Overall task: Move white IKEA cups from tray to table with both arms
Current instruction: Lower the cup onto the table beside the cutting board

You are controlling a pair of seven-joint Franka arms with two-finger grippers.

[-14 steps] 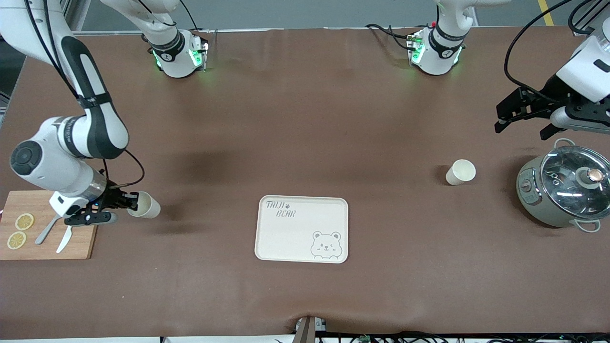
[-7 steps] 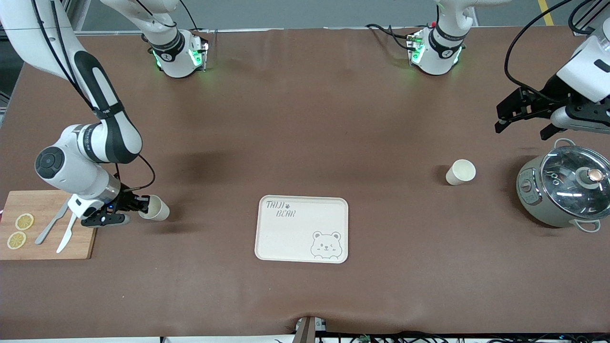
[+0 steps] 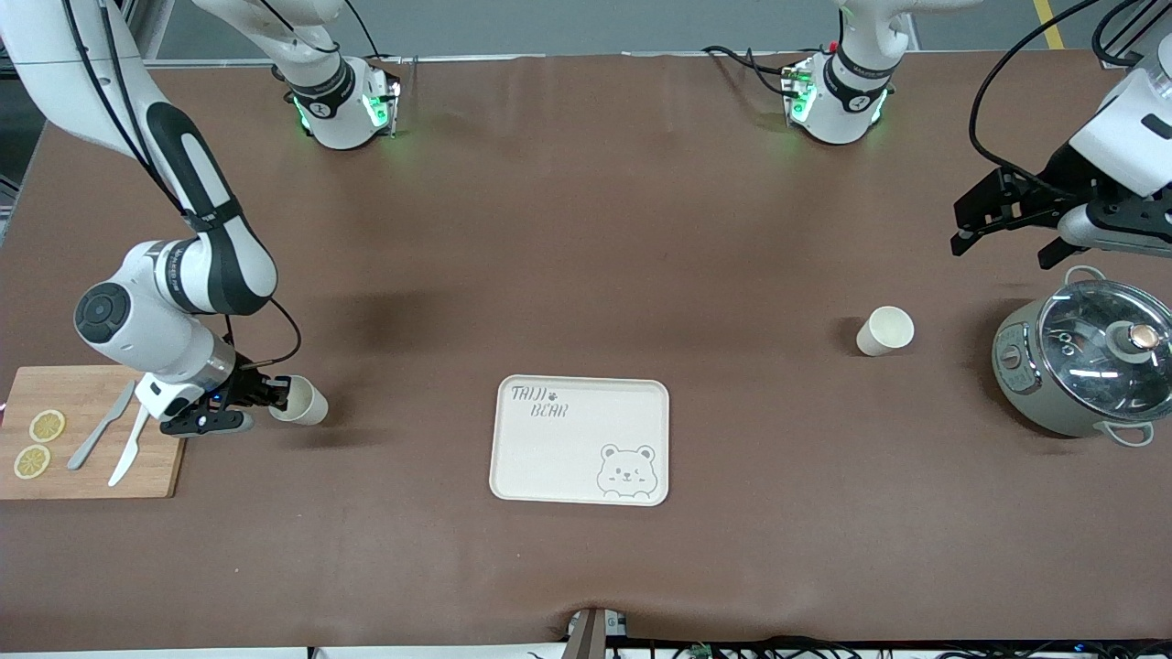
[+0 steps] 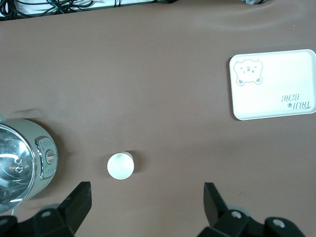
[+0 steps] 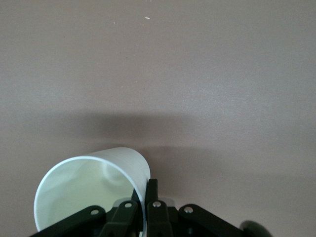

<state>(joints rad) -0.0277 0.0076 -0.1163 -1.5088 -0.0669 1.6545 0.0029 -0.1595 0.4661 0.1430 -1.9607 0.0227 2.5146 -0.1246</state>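
Observation:
My right gripper (image 3: 271,399) is shut on the rim of one white cup (image 3: 303,401), pinching its wall, one finger inside and one outside (image 5: 146,203). It holds the cup (image 5: 94,190) tilted, low over the table beside the wooden board. The second white cup (image 3: 884,330) stands upright on the table toward the left arm's end, beside the pot; it also shows in the left wrist view (image 4: 120,166). My left gripper (image 3: 1003,240) is open and empty, up in the air above the table by the pot (image 4: 146,202).
A cream bear tray (image 3: 580,440) lies mid-table, nearer the front camera. A grey-green pot with glass lid (image 3: 1084,356) stands at the left arm's end. A wooden board (image 3: 87,446) with lemon slices and two knives lies at the right arm's end.
My right gripper has carried its cup toward the tray, off the board's edge, mostly in the first half second. The left arm has not moved.

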